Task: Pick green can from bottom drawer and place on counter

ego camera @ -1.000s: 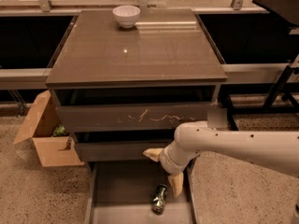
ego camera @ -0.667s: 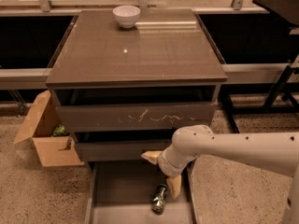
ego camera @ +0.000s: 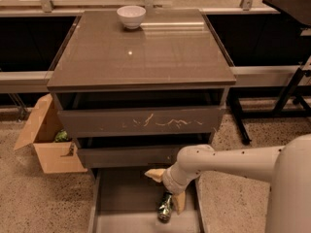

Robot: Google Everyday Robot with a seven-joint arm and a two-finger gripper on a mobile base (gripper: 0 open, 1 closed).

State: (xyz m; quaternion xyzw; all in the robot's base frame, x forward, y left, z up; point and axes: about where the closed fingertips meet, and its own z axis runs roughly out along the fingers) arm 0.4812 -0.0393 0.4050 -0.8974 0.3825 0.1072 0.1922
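My gripper [ego camera: 166,191] sits low in the frame, just right of centre, at the end of my white rounded arm [ego camera: 228,161], which comes in from the lower right; its two tan fingers [ego camera: 155,174] are spread apart, pinching nothing; one points up and left, the other down and right.

The small green patterned drink can [ego camera: 165,208] lies on its side on the flat floor of the wide grey-brown bottom drawer [ego camera: 116,198], pulled out at the bottom centre; its long axis runs nearly up and down the frame, top end leaning slightly right, under my wrist; my lower finger lies just beside its right flank.

Above the drawer sit a slimmer plain drawer front [ego camera: 121,155] and a drawer front with white scratches [ego camera: 141,123]; the glossy grey-brown square counter [ego camera: 141,52] fills the upper centre, with a white bowl [ego camera: 131,16] near its far edge; an open cardboard box [ego camera: 48,144] stands on the speckled beige floor [ego camera: 39,203] at left.
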